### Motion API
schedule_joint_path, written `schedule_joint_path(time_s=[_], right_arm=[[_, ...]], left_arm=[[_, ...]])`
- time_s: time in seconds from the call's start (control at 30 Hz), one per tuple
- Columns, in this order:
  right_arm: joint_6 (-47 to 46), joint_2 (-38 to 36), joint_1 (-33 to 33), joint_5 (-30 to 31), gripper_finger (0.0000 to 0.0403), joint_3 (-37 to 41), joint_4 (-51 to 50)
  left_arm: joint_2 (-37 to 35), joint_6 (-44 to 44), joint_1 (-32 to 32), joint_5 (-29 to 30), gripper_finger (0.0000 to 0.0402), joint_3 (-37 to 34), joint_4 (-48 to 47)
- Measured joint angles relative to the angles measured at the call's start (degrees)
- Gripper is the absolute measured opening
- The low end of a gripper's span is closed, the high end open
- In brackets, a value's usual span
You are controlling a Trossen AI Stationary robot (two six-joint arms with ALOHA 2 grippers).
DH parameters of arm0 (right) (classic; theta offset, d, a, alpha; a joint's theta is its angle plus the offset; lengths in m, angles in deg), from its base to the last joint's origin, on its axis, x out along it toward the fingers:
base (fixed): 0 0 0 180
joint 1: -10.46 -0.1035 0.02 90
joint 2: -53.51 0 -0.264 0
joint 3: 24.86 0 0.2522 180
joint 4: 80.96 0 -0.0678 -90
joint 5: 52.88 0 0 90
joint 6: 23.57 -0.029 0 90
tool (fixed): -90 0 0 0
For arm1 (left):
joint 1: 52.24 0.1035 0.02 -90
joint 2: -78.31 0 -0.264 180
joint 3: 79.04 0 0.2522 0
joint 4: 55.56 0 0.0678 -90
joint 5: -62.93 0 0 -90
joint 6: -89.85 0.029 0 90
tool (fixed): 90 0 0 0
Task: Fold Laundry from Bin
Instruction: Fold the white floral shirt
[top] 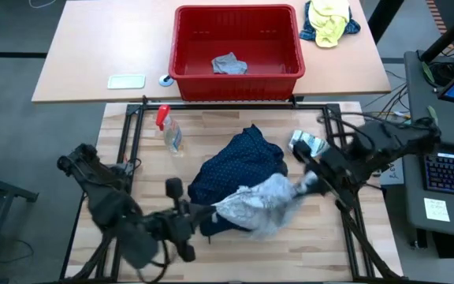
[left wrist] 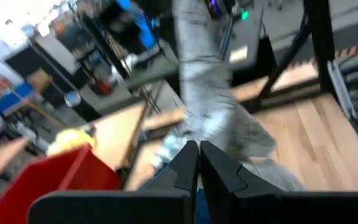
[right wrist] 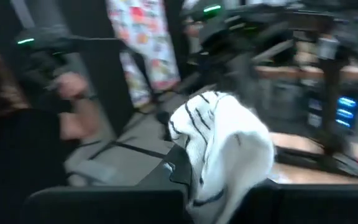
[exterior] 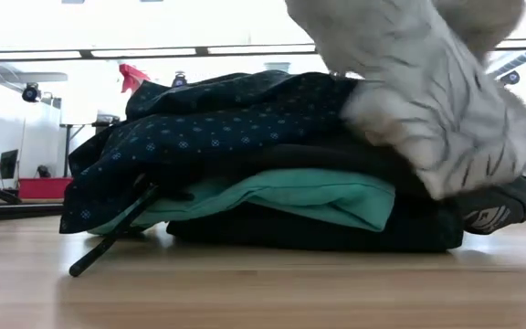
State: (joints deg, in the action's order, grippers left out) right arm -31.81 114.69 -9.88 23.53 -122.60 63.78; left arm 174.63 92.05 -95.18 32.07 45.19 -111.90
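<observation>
A pile of laundry lies mid-table: a navy dotted garment (top: 239, 162) on top, with turquoise (exterior: 309, 196) and black (exterior: 318, 233) garments under it. A light grey garment with a dark line print stretches between my two grippers above the pile's near right part. My left gripper (top: 210, 211) is shut on its left end. My right gripper (top: 302, 185) is shut on its right end. The red bin (top: 181, 47) stands on the far table with one grey cloth (top: 229, 65) on its floor. My left gripper pinches an end of the light grey garment (left wrist: 194, 134) between its two shut fingers, coming level from the table's left. The cloth runs up and away from the fingertips toward the other arm. My right gripper holds the garment's other end (right wrist: 219, 146), coming from the table's right. The cloth is bunched over the fingers and hides the place of contact. The garment hangs between the grippers, raised over the pile (exterior: 427, 100).
A spray bottle (top: 169, 130) with a red head stands left of the pile. A yellow-and-blue bundle (top: 329, 22) lies right of the bin. A flat white thing (top: 126, 80) lies on the far table. A person's hand (right wrist: 73, 87) shows beyond the table.
</observation>
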Motion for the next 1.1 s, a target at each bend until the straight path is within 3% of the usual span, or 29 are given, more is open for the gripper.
schedule_joint_path(time_s=[0.27,0.33,0.43,0.53,0.67,0.77,0.87,1.03,1.1], right_arm=[[2.28,5.53,-12.54,0.47,0.0009,-11.14,1.39],[4.16,7.09,-13.78,4.51,0.0009,-15.42,-3.01],[7.49,8.97,-14.18,17.97,0.0009,-21.52,-14.43],[8.92,10.78,-14.14,36.48,0.0009,-25.24,-25.2],[7.71,12.6,-13.9,61.34,0.0009,-26.78,-36.52],[4.48,13.38,-12.05,71.56,0.0009,-26.64,-42.48],[1.27,13.65,-8.51,73.51,0.0009,-25.15,-46.16],[-2.87,14.39,0.07,73.55,0.0009,-22.19,-50.24],[-3.64,14.4,4.01,73.59,0.0009,-20.44,-50.79]], left_arm=[[0.01,18.95,-2.54,0.99,0.0,14.24,5.52],[0.01,21.39,-2.49,1.55,0.0,17.45,5.17],[0.01,22.13,-1.3,4.17,0.0,21.3,1.02],[-0.01,17.04,1.14,9.53,0.0,23.25,-8.59],[-0.03,-0.39,6.57,10.75,0.0,24.01,-29.02],[0.33,-13.91,12.08,9.35,0.0,23.42,-42.75],[1.36,-18.84,17.96,9.33,0.0,22.06,-47.15],[1.85,-8.12,26.33,8.4,0.0,19.03,-39.66],[2.19,-6.19,29.5,4.78,0.0,18.47,-37.68]])
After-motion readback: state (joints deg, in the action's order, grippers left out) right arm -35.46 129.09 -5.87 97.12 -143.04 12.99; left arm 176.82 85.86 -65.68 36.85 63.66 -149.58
